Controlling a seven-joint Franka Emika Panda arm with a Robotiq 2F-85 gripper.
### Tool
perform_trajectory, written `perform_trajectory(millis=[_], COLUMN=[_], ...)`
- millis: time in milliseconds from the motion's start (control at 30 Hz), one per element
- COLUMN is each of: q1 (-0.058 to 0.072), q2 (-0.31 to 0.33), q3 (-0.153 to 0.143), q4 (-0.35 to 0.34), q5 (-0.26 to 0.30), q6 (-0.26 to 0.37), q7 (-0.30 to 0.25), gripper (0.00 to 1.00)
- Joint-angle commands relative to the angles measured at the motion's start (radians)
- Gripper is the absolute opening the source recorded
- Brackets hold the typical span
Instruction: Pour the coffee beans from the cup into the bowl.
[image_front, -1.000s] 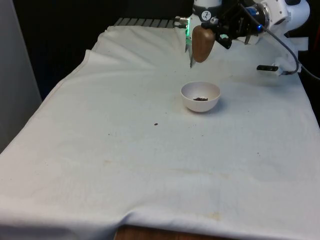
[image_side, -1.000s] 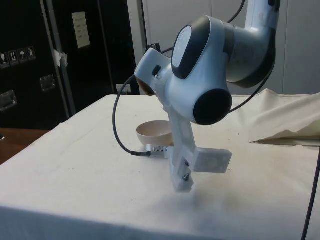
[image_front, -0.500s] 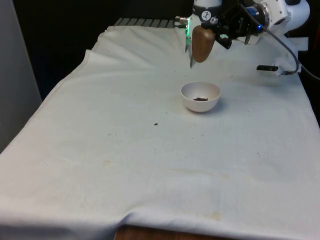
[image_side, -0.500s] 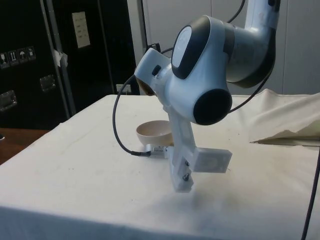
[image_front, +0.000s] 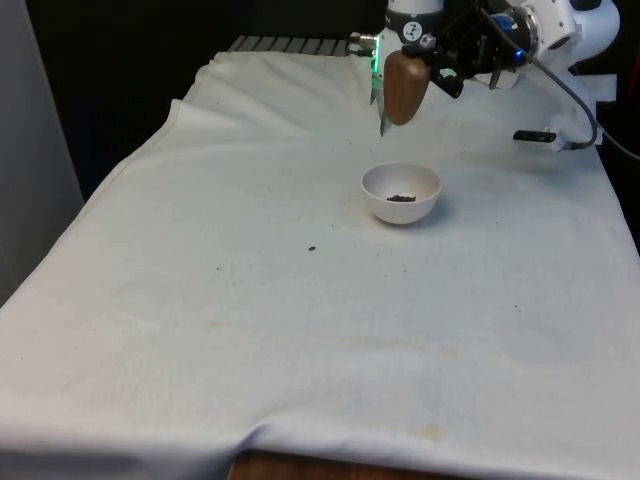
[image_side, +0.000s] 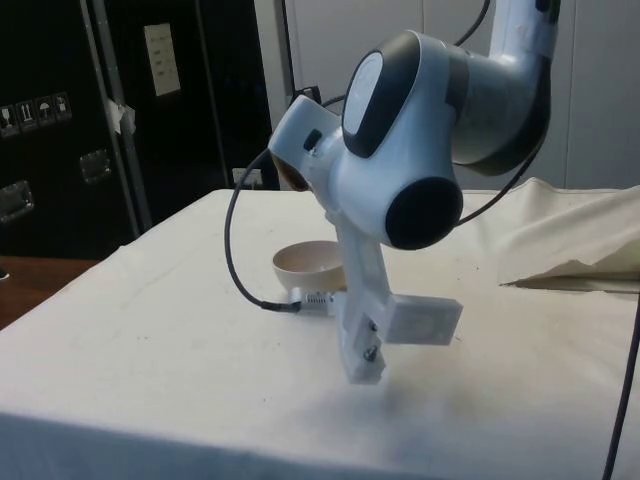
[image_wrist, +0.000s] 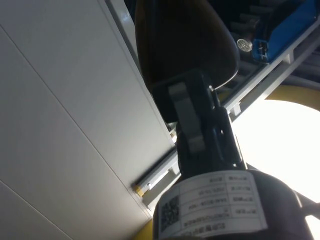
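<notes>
A brown cup (image_front: 405, 88) hangs tipped over, mouth down, above and a little behind the white bowl (image_front: 401, 193). My gripper (image_front: 422, 62) is shut on the cup from the front view's right. A small heap of dark coffee beans (image_front: 402, 198) lies in the bowl. In the side view the bowl (image_side: 303, 262) stands behind my arm, and a sliver of the brown cup (image_side: 290, 176) shows by the wrist. The wrist view has a black finger (image_wrist: 187, 112) pressed against the dark cup (image_wrist: 185, 40).
One stray bean (image_front: 311, 248) lies on the cloth, towards the front view's left of the bowl. A small white box (image_front: 537, 136) on a black cable is fixed to my arm's white bracket. The cloth is bunched up (image_side: 580, 240) at the side view's right.
</notes>
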Motion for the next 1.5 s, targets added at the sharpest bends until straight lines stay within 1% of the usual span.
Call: perform_trajectory(millis=[0,167,200,233,333,467,500,533,800,833,867,933,1067,1100,1133,1167,1333,1367,1400,1467], q1=[-0.005,-0.015,-0.009,-0.018,-0.023,-0.03,-0.021,-0.031,-0.041,-0.032,-0.042,-0.044,-0.047,-0.039,-0.048,-0.048,-0.049,-0.041,-0.049,-0.051], q2=[-0.001,-0.007,0.0,-0.009,-0.013,-0.022,-0.015,-0.024,-0.047,-0.037,-0.05,-0.056,-0.074,-0.067,-0.077,-0.084,-0.101,-0.094,-0.104,-0.113], q3=[0.0,-0.006,-0.008,-0.007,-0.011,-0.025,-0.025,-0.028,-0.056,-0.057,-0.059,-0.065,-0.086,-0.088,-0.091,-0.1,-0.126,-0.129,-0.131,-0.148], q4=[0.004,0.012,0.013,0.013,0.017,0.021,0.021,0.022,0.026,0.029,0.027,0.028,0.03,0.032,0.03,0.03,0.028,0.032,0.028,0.028], q5=[0.003,0.008,0.003,0.008,0.009,0.008,0.006,0.008,0.008,0.006,0.008,0.008,0.008,0.006,0.007,0.007,0.006,0.006,0.006,0.006], q6=[0.012,0.035,0.016,0.041,0.058,0.093,0.066,0.1,0.167,0.142,0.175,0.189,0.229,0.206,0.237,0.252,0.297,0.275,0.306,0.333], q7=[0.003,0.014,0.016,0.017,0.024,0.037,0.037,0.04,0.054,0.054,0.054,0.056,0.057,0.057,0.057,0.057,0.062,0.061,0.063,0.065], gripper=[0.0,0.0,0.0,0.0,0.0,0.0,0.0,0.0,0.0,0.0,0.0,0.0,0.0,0.0,0.0,0.0,0.0,0.0,0.0,0.0])
